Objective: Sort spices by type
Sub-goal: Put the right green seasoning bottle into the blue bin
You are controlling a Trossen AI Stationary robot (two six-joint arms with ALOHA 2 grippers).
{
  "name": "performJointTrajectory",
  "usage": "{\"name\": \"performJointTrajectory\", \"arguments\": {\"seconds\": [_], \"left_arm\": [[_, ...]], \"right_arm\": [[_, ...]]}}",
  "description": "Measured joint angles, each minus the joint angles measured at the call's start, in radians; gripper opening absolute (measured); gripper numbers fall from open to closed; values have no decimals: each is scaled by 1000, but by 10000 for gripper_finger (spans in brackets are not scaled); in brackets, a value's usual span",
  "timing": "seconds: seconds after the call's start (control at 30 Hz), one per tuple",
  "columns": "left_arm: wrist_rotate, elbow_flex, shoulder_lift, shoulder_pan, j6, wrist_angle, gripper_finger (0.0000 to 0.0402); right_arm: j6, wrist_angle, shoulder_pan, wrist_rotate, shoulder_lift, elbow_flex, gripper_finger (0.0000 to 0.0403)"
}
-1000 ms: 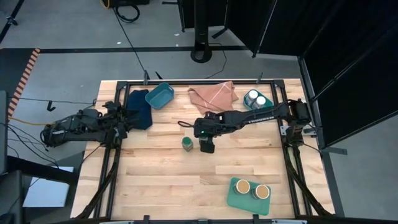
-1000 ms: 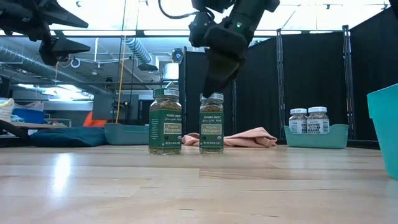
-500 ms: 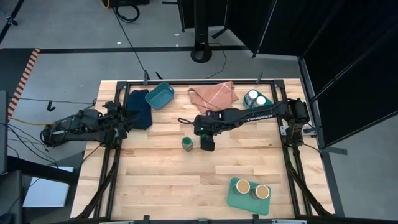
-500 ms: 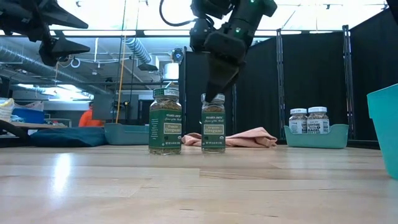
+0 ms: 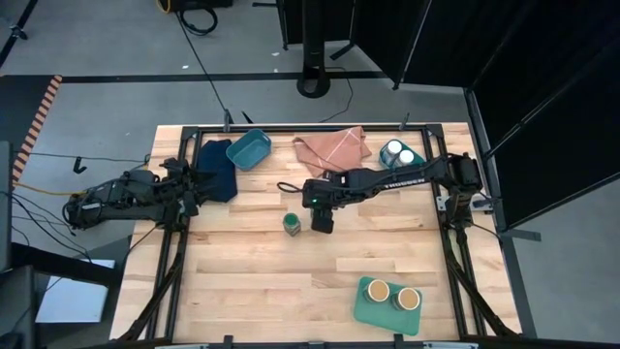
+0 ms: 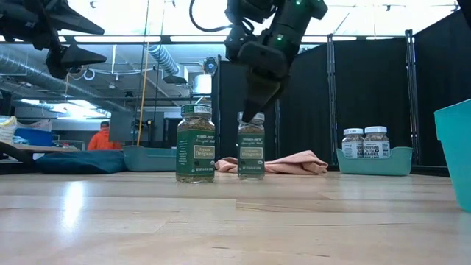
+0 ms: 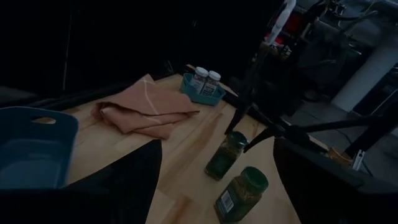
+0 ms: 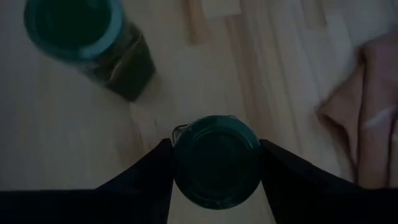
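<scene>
1. One table [image 5: 252, 281], carrying everything. Two arms above it. Left gripper [image 5: 199, 184] waits well apart from the working fingers, over a dark blue cloth [image 5: 219, 171], probably to keep the middle free.
2. Right gripper [image 5: 322, 221] stands over the middle of the table, pointed down. Fingers [image 8: 143, 186] sit one on each side of the lid of a green-lidded jar [image 8: 216, 160] and seem pressed on it. Jar between them stands upright, its base on the wood.
3. Two cloths: the dark blue one, and a pink cloth [image 5: 331, 147] beyond the fingers, near but not touching.
4. One green tray [image 5: 366, 312], well apart from the fingers. Holds two brown-topped jars [image 5: 379, 290], so likely the place for that kind.
5. Two teal bins. Full bin [image 5: 390, 165] keeps two white-lidded jars [image 5: 395, 150] together. Empty bin [image 5: 248, 148] lies farther from the fingers, probably meant for the green kind.
6. Second green jar [image 5: 292, 223] stands just beside the fingers, free and apart from the gripped jar.
7. Six jars in all, two of each kind. Only the green pair not yet in a container.
</scene>
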Motion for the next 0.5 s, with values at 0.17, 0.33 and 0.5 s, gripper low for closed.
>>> {"name": "performJointTrajectory", "arguments": {"seconds": [0.17,0.33,0.5], "left_arm": [[0,0,0,0,-12,0,314],[-10,0,0,0,-12,0,314],[-26,0,0,0,-12,0,314]], "right_arm": [[20,6,-7,16,-8,43,206],[8,14,-36,76,-8,145,206],[-24,17,-84,98,-3,260,206]]}}
